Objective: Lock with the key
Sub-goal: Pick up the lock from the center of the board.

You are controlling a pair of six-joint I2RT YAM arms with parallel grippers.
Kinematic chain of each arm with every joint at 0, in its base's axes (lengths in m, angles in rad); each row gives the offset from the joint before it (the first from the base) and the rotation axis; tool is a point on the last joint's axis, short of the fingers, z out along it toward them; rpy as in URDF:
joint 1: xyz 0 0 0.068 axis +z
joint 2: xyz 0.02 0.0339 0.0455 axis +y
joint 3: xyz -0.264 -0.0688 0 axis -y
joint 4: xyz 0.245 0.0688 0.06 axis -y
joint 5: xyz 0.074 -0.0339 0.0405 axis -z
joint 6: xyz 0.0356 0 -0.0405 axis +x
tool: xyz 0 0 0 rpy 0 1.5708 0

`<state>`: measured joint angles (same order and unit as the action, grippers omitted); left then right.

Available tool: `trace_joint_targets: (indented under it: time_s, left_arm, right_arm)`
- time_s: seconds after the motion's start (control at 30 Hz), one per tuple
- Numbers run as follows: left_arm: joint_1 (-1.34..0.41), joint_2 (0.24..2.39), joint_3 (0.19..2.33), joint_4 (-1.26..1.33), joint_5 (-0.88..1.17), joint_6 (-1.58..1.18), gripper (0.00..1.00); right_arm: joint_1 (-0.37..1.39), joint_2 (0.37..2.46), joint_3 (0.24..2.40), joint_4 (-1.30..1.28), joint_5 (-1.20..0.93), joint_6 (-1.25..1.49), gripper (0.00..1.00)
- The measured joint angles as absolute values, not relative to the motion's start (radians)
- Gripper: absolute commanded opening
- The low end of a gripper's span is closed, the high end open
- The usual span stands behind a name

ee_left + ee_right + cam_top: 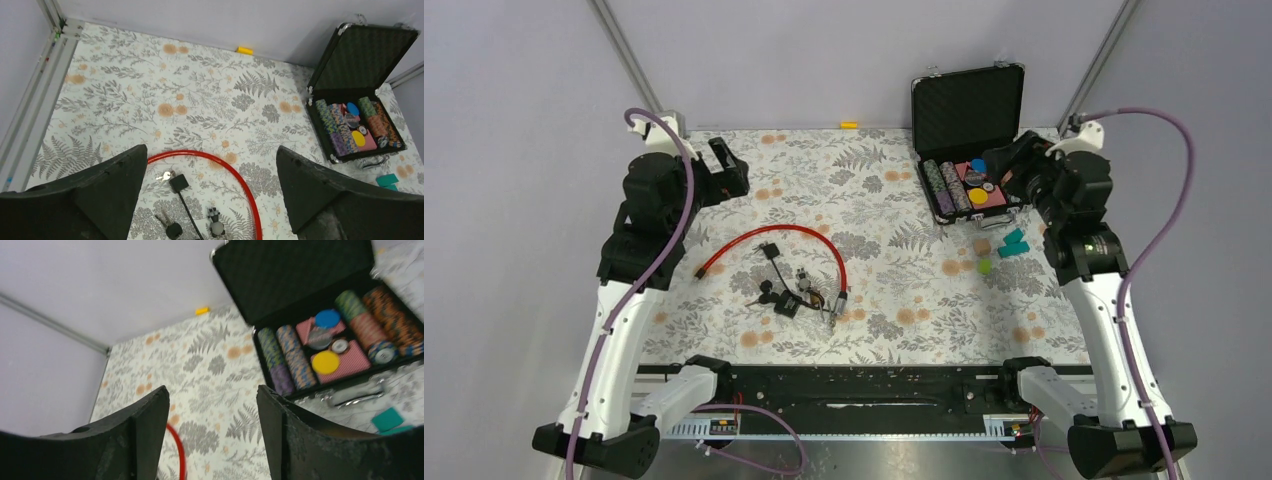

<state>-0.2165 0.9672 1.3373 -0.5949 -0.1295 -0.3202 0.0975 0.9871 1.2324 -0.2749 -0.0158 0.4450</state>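
1. Far left, the left gripper (727, 170) hung over the back-left part of the counter (884, 200), its jaws spread wide with nothing between them.
2. Nearer the front, a silver key (164, 176) lay flat on the floral cloth just beside a small black block (178, 183). A black-headed key (173, 229) lay a little nearer the arms. Neither gripper touched them.
3. Around them, the red cable lock (794, 231) curved in an open arch. Its left end lay loose and its right end ran down to what looked like a metal barrel (837, 303), though from where I stood I couldn't be sure.
4. A small yellow piece (850, 125) sat against the back wall.
5. To the right, a black case (969, 105) stood open with its lid upright and rows of poker chips (947, 188) inside.
6. The right gripper (212, 390) hovered at the case's right side, jaws parted and empty, well apart from the keys.
7. Two teal pieces (1014, 242) lay just in front of the case.
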Motion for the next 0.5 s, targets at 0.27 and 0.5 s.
trace_joint_targets:
  time_s: [0.27, 0.5]
  left_arm:
    - [-0.213, 0.978, 1.202, -0.588, -0.119, -0.364, 0.99]
    - [-0.181, 1.058, 1.136, -0.635, -0.104, -0.451, 0.99]
  right_arm:
    - [0.145, 1.066, 1.059, -0.16, -0.177, 0.514, 0.7]
    - [0.462, 1.302, 1.126, -0.142, -0.157, 0.439, 0.51]
